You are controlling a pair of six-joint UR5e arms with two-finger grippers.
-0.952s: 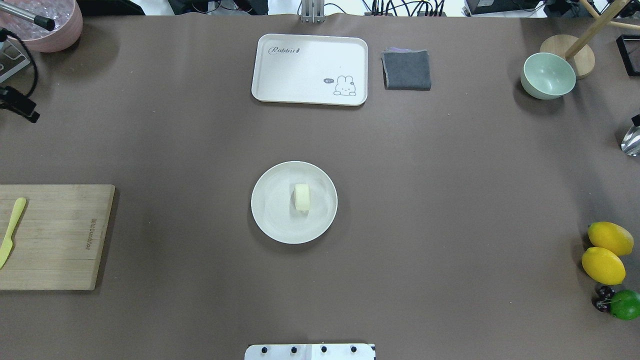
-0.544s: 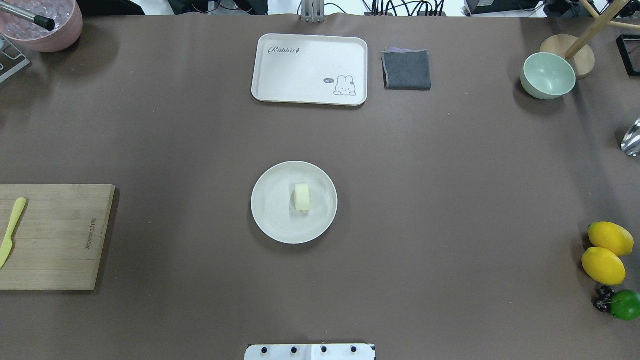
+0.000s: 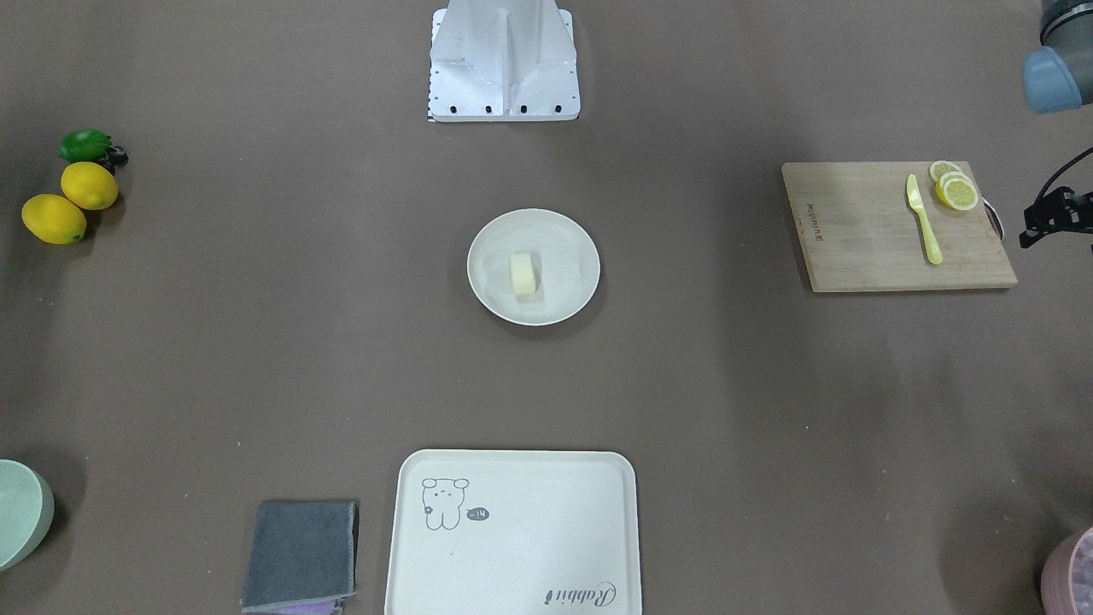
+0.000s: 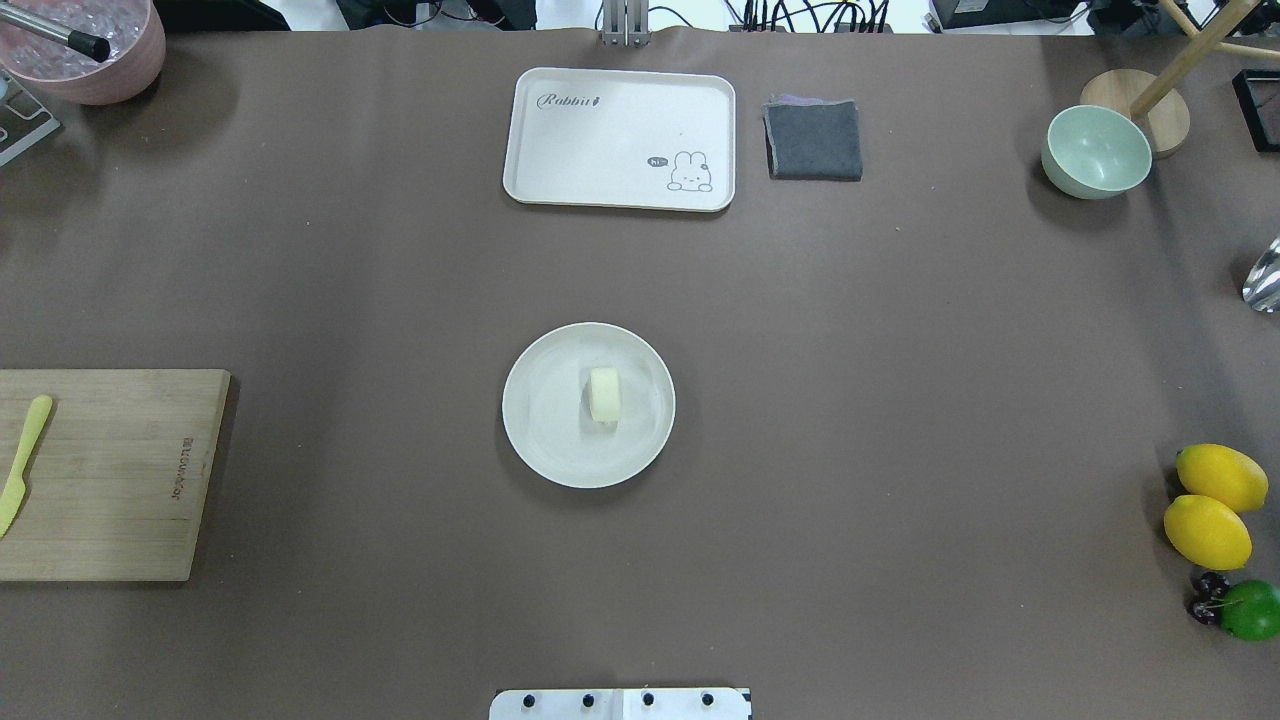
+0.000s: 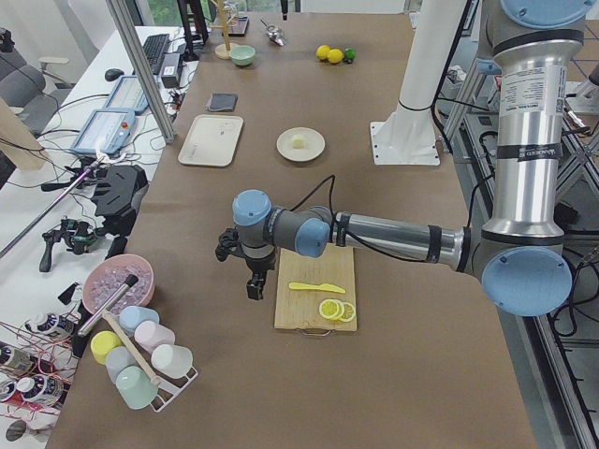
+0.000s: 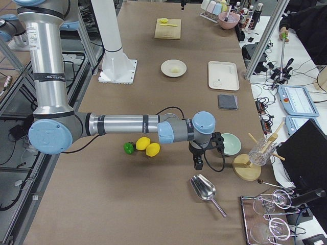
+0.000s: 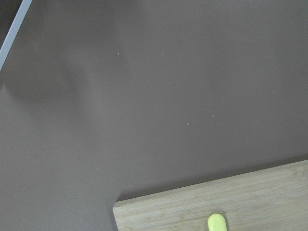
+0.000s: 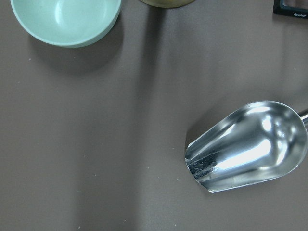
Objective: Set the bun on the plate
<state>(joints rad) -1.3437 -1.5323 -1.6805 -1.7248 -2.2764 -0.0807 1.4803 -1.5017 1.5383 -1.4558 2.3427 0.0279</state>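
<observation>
The bun (image 4: 604, 394) is a small pale rectangular block lying near the middle of the round cream plate (image 4: 540, 440) at the table's centre, also seen as the bun (image 3: 523, 274) on the plate (image 3: 572, 248). Nothing touches either. My left gripper (image 5: 253, 290) hangs far off beside the wooden board's end; a black part of it (image 3: 1037, 226) shows at the front view's right edge, and I cannot tell whether it is open or shut. My right gripper (image 6: 198, 163) hovers between the green bowl and the metal scoop; its state cannot be told either.
A wooden board (image 4: 110, 480) with a yellow knife (image 4: 22, 465) and lemon slices (image 3: 956, 190) lies on the left. At the back are a rabbit tray (image 4: 620, 138), a grey cloth (image 4: 813, 140) and a green bowl (image 4: 1096, 152). Lemons (image 4: 1215, 505) and a scoop (image 8: 250, 147) sit right.
A black part of the left arm at the overhead view's left edge has moved out of that view. Bun and plate have stayed put.
</observation>
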